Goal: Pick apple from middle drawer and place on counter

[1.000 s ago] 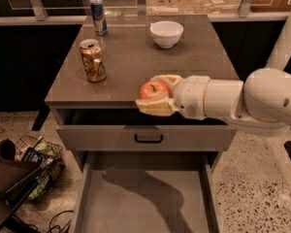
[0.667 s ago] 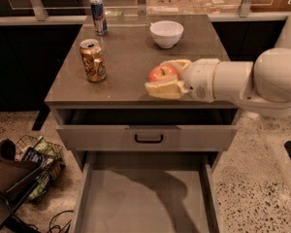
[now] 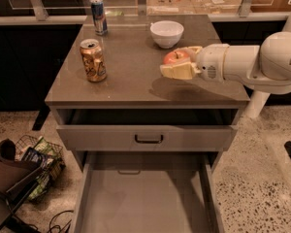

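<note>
Camera view: apple [image 3: 175,57] clamped in gripper [image 3: 177,62] above counter [image 3: 131,81].
Pinched between 2 fingers [image 3: 177,72], reaching in over right edge, just in front of bowl [image 3: 167,33]. Gold can [image 3: 92,60] near left edge, blue can [image 3: 99,15] toward back-left corner. Below, middle drawer [image 3: 140,203] standing open.

Claw [image 3: 182,62] with apple [image 3: 175,57] above counter [image 3: 131,76], before bowl [image 3: 166,33], right of can [image 3: 93,60]

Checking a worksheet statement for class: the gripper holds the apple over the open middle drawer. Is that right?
Not quite. The camera view shows the gripper holding the apple over the counter, near the bowl; the middle drawer stands open below.
</note>
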Available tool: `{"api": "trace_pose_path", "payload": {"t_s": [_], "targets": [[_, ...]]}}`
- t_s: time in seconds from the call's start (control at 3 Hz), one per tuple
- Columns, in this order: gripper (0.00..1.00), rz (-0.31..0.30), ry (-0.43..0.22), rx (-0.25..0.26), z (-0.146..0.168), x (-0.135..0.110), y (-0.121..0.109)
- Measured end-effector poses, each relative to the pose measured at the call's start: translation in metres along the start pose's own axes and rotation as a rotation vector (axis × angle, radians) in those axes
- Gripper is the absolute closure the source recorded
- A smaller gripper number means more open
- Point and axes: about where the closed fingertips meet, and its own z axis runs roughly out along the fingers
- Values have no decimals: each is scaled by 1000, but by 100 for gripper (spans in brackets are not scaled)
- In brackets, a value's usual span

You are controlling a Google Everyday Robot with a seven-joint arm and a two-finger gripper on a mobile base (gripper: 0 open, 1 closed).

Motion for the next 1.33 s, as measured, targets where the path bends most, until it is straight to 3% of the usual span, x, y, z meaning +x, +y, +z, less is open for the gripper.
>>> {"api": "trace_pose_path", "payload": {"t_s": [0.33,0.67,1.33], "targets": [[100,24,-3,1,9,11,-31],[100,29,14,7,15,22,-46],[100,22,12,24,27,60,-56]]}}
